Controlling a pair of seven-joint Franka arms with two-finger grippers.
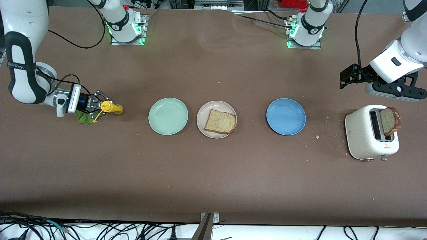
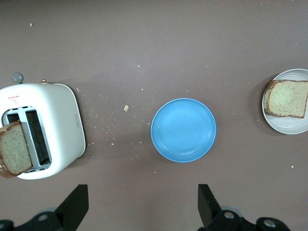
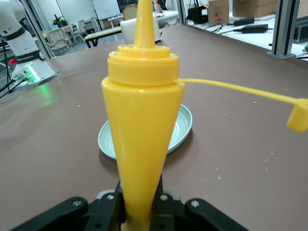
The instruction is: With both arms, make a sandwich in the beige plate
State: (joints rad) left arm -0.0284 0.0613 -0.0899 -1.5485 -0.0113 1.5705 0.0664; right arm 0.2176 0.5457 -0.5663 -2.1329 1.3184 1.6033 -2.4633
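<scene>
My right gripper (image 1: 100, 107) is clamped on a yellow sauce bottle (image 1: 111, 107) toward the right arm's end of the table from the beige plate (image 1: 204, 111); the fingers are shut on the bottle's body, its nozzle pointing up and its cap (image 3: 299, 117) dangling on a tether. A lettuce leaf (image 1: 85, 117) lies on the table directly under that gripper. My left gripper (image 1: 347, 76) hangs wide open with nothing in it, over bare table near the toaster (image 1: 362, 135), toward the left arm's end from the beige plate. The beige plate sits between the mint plate (image 1: 168, 116) and the blue plate (image 1: 286, 116) and carries one bread slice (image 1: 220, 122), lying flat. A second slice (image 1: 389, 120) stands upright in the toaster's slot. Judged from this layout, the sandwich is only begun: the base slice is placed, while the lettuce and the top slice are not yet on it. Sauce, leaf and the toaster slice appear to be what remains, the last falling naturally to my left gripper.
</scene>
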